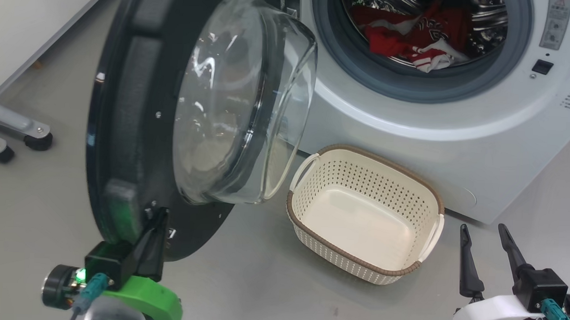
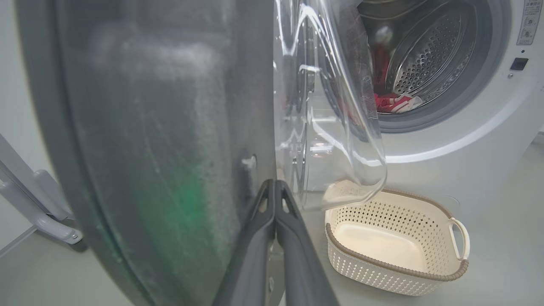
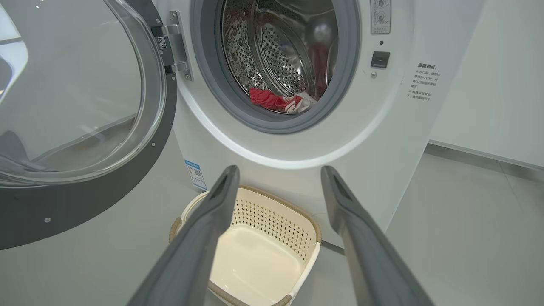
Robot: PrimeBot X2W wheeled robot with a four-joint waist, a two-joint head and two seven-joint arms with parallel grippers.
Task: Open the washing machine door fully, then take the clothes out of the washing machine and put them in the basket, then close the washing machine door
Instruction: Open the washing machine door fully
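L gripper [image 2: 275, 187] fingers pressed shut beside washing machine door [image 1: 123, 124]. R gripper [image 1: 483, 229] fingers spread apart. Blue label sticker [image 3: 195, 173] on washing machine [image 1: 387, 131]: print unreadable.

There is one washing machine [image 1: 411, 136], one door [image 1: 123, 124], one basket [image 1: 361, 182] with two handles [image 1: 304, 170], and one heap of red clothes [image 1: 415, 40], its pieces too tangled to count. There is one left claw [image 1: 160, 213], one right claw [image 1: 483, 228] and two castors [image 1: 38, 142].

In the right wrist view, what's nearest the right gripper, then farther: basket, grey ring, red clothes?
1. Cream perforated plastic basket, below the right gripper.
2. Grey rubber drum seal, straight ahead.
3. Red-and-white clothes, behind the seal.
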